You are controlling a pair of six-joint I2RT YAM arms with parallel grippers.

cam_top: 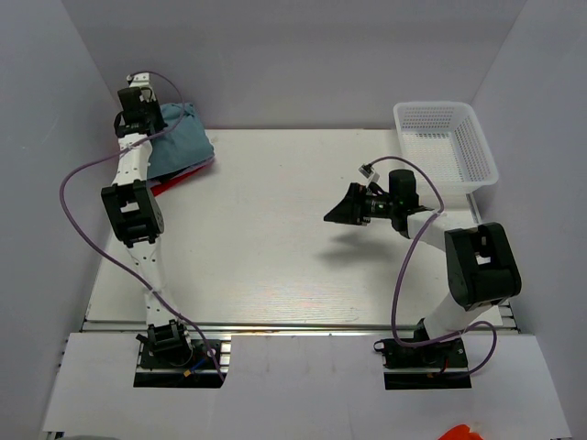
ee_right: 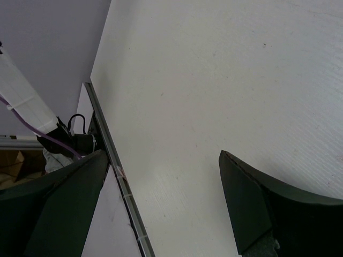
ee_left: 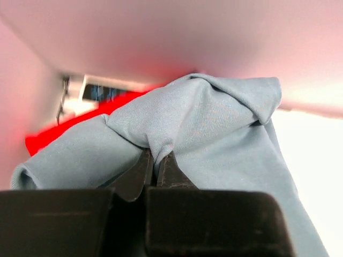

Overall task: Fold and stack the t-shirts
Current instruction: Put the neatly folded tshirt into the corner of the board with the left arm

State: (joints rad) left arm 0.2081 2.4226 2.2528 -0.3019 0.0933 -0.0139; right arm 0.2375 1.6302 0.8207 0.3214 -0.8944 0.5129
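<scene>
From above: blue shirt bunched in the far left corner of the table, atop a red shirt peeking out at the near edge; left gripper right over the heap; right gripper hovering mid-table, well apart from the cloth, near a white basket at the far right. From the left wrist: jaws pressed together, pinching a raised fold of the blue shirt, red showing behind on the left. From the right wrist: fingers spread wide above the bare table, holding nothing.
</scene>
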